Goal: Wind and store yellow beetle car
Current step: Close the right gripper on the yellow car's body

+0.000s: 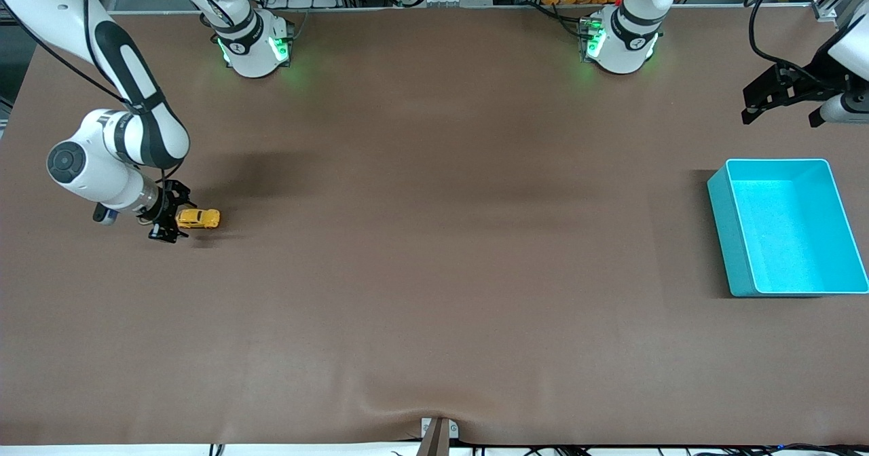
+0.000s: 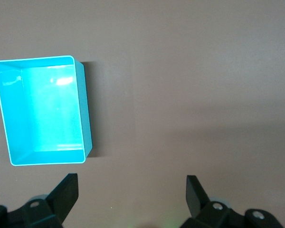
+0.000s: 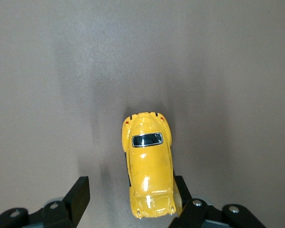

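The yellow beetle car (image 1: 198,218) stands on its wheels on the brown table near the right arm's end. My right gripper (image 1: 170,221) is low at the car's end, open. In the right wrist view the car (image 3: 148,164) lies partly between the fingers, close against one finger (image 3: 181,186) and well apart from the other; the gripper (image 3: 132,185) is not closed on it. The teal bin (image 1: 777,161) stands empty at the left arm's end. My left gripper (image 1: 781,111) waits in the air beside the bin, open and empty (image 2: 131,179); the bin (image 2: 38,58) shows in its view.
Both arm bases (image 1: 254,45) (image 1: 621,42) stand along the table's edge farthest from the front camera. A small metal bracket (image 1: 438,432) sits at the table's nearest edge. The brown mat has a slight wrinkle there.
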